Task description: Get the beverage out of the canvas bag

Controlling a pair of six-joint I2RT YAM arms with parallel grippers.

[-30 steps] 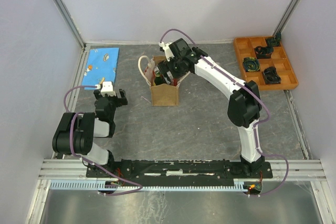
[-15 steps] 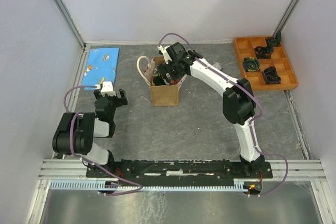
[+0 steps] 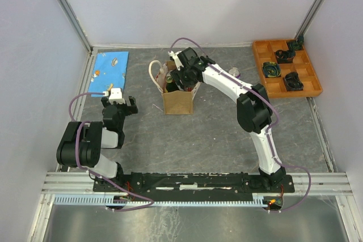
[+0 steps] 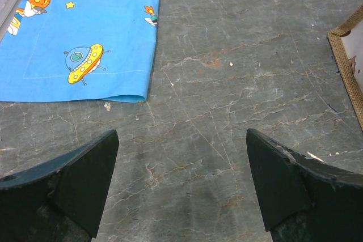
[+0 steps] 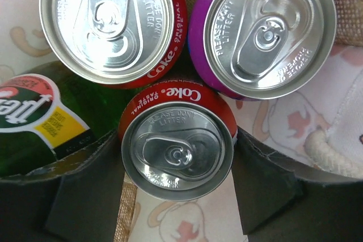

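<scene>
jaws astride coke can (image 5: 177, 154) (in bag (image 3: 177, 101))

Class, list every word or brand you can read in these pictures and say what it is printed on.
"Coke ORIGINAL TASTE": rim of the lower red can.
"Coke ORIGINAL": rim of the upper red can.
"PLEASE DON'T LITTER": lid of the purple can, and both red cans' lids.
Unreadable: on the green container, large white letters are cut off and the small print is blurred.
</scene>
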